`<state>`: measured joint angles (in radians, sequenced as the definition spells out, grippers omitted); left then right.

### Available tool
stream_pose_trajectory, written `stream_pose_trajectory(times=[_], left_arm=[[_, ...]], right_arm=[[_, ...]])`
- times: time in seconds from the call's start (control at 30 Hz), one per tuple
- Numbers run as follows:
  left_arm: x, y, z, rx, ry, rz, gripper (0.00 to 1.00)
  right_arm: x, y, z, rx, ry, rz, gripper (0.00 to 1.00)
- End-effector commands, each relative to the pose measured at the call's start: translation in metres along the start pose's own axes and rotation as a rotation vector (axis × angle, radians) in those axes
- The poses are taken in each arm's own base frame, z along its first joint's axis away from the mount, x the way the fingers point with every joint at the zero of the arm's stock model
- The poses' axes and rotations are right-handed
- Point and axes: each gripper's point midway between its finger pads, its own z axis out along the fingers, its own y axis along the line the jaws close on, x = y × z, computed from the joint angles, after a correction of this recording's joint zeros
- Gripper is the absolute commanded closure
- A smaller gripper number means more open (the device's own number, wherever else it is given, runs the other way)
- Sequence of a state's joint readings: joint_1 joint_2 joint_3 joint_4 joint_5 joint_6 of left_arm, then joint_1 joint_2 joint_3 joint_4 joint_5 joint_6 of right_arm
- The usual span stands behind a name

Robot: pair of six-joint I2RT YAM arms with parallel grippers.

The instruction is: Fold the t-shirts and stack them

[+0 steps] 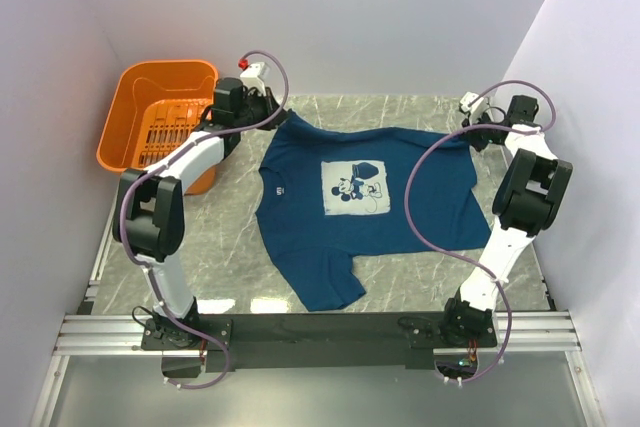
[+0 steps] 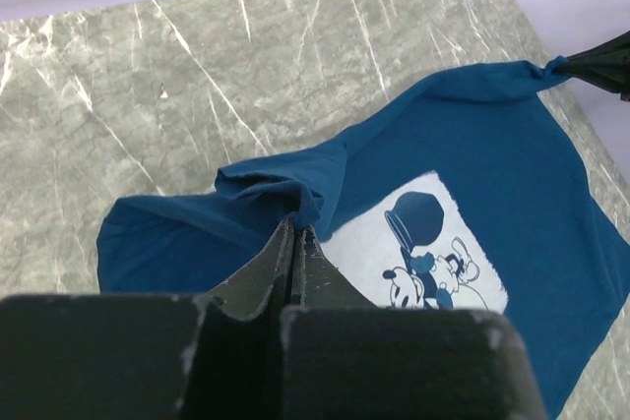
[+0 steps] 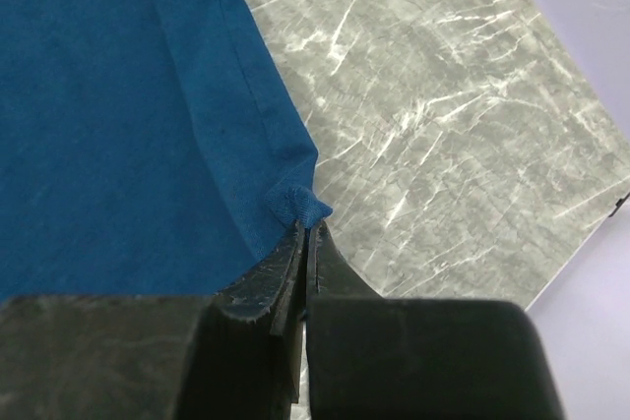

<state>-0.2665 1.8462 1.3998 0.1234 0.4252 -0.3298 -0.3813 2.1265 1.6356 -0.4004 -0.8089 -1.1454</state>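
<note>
- The basket [image 1: 120,112], orange, stood at the far left of the table [image 1: 230,237], just beside the left arm's elbow.
- I read the left gripper [image 1: 268,112] at the shirt's far-left corner. In the left wrist view its fingers [image 2: 281,258] were pressed together at the tips [image 2: 296,233], clamped on a bunched fold of blue cloth.
- The shirt [image 1: 300,217] lay spread on the table between the two arms, print side up. Its far edge ran from one gripper to the other. A flap of it reached toward the near edge on the left side.
- The print [image 1: 355,187], a pale square with a cartoon figure, sat near the middle of the shirt. The left wrist view showed it [image 2: 433,253] just right of the left fingers.
- I read the right gripper [image 1: 478,132] at the shirt's far-right corner. In the right wrist view its fingers [image 3: 271,282] were together at the tips [image 3: 307,233], pinching a small bunched corner of the cloth [image 3: 118,95], with bare table [image 3: 443,95] to the right.
</note>
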Motion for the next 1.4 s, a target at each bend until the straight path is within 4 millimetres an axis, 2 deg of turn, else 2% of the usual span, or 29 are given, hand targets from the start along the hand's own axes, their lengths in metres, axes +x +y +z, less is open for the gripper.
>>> stream_pose_trajectory(times=[0.0,0.27,1.0,1.37], left_arm=[[-0.028,-0.022,-0.017,0.042,-0.073,0.063,0.99],[-0.022,-0.013,-0.026,-0.021,-0.065,0.067,0.99],[-0.013,-0.035,-0.06,0.029,-0.066,0.077,0.99],[0.0,-0.032,-0.071,-0.003,-0.046,0.071,0.99]], right_arm=[[-0.037,-0.019,-0.026,0.067,-0.073,-0.066,1.0],[-0.032,-0.027,-0.033,0.097,-0.082,-0.035,1.0],[-0.024,-0.037,-0.034,0.14,-0.065,0.01,1.0],[-0.023,-0.035,-0.033,0.136,-0.058,0.019,1.0]])
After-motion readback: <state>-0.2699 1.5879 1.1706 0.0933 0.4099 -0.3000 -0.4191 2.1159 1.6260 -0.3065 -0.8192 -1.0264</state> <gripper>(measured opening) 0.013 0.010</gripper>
